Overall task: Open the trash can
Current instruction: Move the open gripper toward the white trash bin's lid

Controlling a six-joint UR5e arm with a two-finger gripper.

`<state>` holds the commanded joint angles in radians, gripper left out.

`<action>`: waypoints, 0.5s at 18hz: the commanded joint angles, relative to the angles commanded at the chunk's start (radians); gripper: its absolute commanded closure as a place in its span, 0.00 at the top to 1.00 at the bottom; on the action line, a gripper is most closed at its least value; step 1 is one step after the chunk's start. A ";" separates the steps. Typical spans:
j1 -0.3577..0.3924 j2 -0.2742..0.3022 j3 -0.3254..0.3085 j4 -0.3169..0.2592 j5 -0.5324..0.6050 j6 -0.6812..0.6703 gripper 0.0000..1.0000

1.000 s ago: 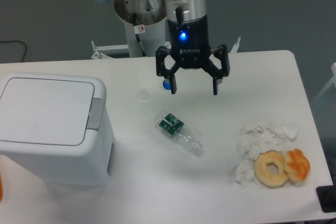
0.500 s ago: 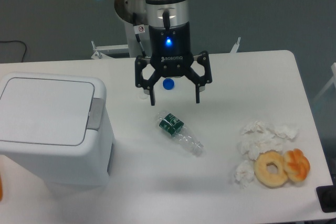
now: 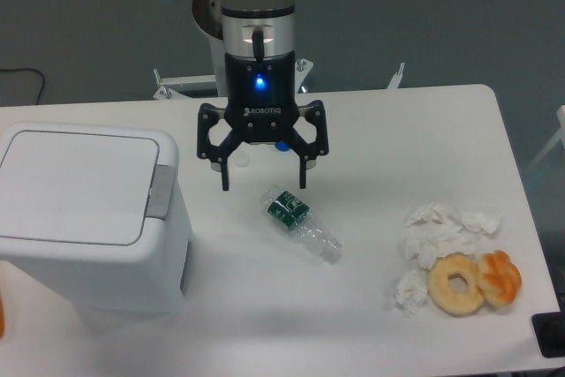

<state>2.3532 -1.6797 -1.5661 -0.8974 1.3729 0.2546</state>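
The trash can (image 3: 88,218) is a large white boxy bin at the left of the table, its flat lid down and a grey push tab (image 3: 159,192) on the lid's right edge. My gripper (image 3: 263,183) hangs above the table to the right of the bin, a short way from the tab. Its two black fingers are spread wide, open, with nothing between them. A blue light glows on the gripper body.
A crushed clear plastic bottle (image 3: 303,225) with a green label lies just below and right of the gripper. Crumpled white tissues (image 3: 437,236), a doughnut (image 3: 456,283) and an orange pastry (image 3: 500,276) sit at the right front. A small blue cap (image 3: 280,143) shows behind the gripper.
The gripper has moved left and slightly toward the front, from above the table's middle toward the trash can. Its fingers stay open. Nothing else has moved.
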 joint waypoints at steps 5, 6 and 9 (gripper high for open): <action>-0.037 -0.009 -0.002 0.000 0.000 0.002 1.00; -0.038 -0.009 -0.003 0.000 0.000 0.003 1.00; -0.067 -0.017 -0.006 0.000 0.000 0.002 1.00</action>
<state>2.2857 -1.6966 -1.5723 -0.8974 1.3729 0.2562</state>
